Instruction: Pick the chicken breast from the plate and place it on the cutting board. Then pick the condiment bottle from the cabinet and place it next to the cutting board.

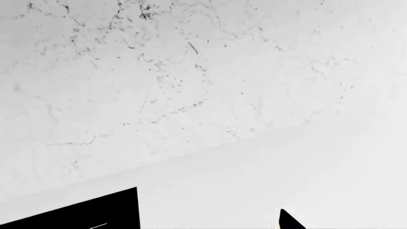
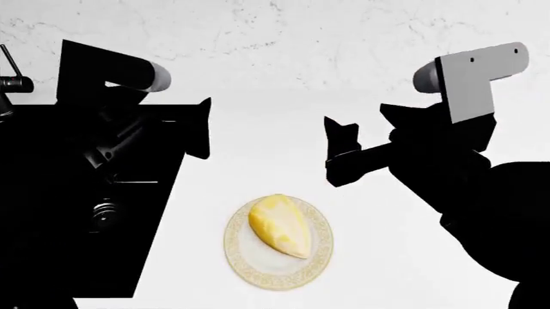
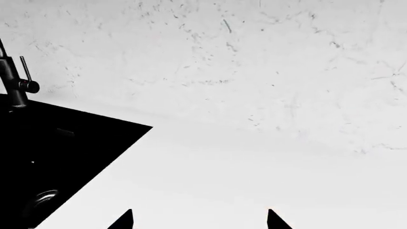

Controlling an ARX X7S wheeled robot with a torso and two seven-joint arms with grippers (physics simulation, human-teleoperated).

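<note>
We see the chicken breast (image 2: pixel 279 225) lying on the plate (image 2: pixel 245 267), its pointed end toward the right front rim. The plate sits on the white worktop (image 2: pixel 257 148), just right of the black sink (image 2: pixel 77 212), whose faucet (image 3: pixel 14 81) stands at the back against the marbled wall (image 2: pixel 275 32). Our left gripper (image 2: pixel 205 125) hangs above the sink's right edge; we cannot tell whether its fingers are spread or pressed together. Our right gripper (image 2: pixel 341 151) hovers over bare worktop behind the plate, and in its wrist view its two dark fingertips (image 3: pixel 275 220) stand well apart with nothing between them. Neither gripper touches the chicken breast or the plate.
</note>
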